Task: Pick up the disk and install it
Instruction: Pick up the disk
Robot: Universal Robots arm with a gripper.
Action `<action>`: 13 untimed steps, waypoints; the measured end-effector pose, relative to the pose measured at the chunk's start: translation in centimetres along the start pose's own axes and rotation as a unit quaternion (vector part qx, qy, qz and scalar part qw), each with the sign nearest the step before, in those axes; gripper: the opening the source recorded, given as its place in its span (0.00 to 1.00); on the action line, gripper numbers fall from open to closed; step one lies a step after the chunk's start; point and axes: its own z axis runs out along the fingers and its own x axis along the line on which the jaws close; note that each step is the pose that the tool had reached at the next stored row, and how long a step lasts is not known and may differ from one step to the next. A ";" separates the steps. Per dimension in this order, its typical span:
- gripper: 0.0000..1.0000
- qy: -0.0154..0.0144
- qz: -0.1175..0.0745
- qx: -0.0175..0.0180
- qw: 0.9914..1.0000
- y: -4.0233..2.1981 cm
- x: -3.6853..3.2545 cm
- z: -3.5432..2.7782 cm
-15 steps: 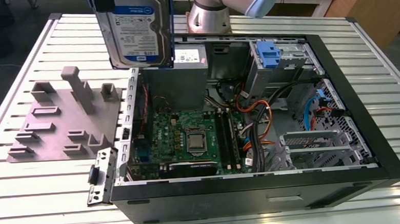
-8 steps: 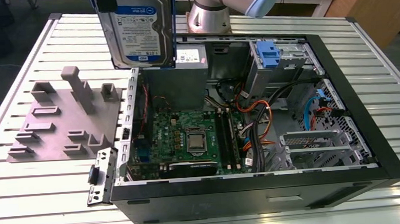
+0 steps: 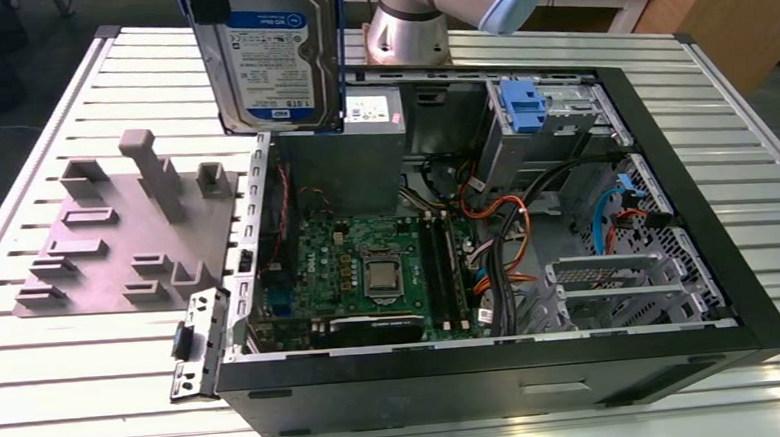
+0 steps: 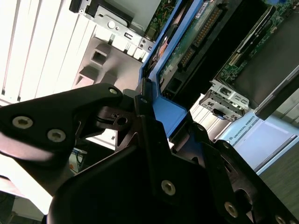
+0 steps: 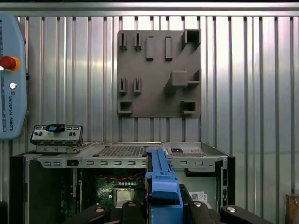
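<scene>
A ribbed metal table (image 3: 79, 395) holds an open computer case (image 3: 506, 383) lying on its side, with its motherboard (image 3: 366, 270) exposed. Wooden furniture (image 3: 740, 10) stands beyond the case. A grey fixture plate (image 3: 111, 243) lies beside the case, on the exterior view's left. My gripper (image 4: 168, 116) clamps the disk (image 3: 269, 60) by its blue bracket, upright above the case's edge.

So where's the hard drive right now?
In the exterior view the hard drive hangs upright over the far corner of the open computer case, on the exterior view's left; the end effector clamps its blue bracket.
</scene>
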 end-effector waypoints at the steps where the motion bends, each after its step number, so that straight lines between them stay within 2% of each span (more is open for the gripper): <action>1: 0.36 0.000 0.000 0.000 1.000 -0.03 0.00 0.00; 8: 0.36 0.000 0.000 0.000 1.000 -0.58 0.03 0.00; 13: 0.36 0.000 0.000 0.000 1.000 -0.70 0.75 0.01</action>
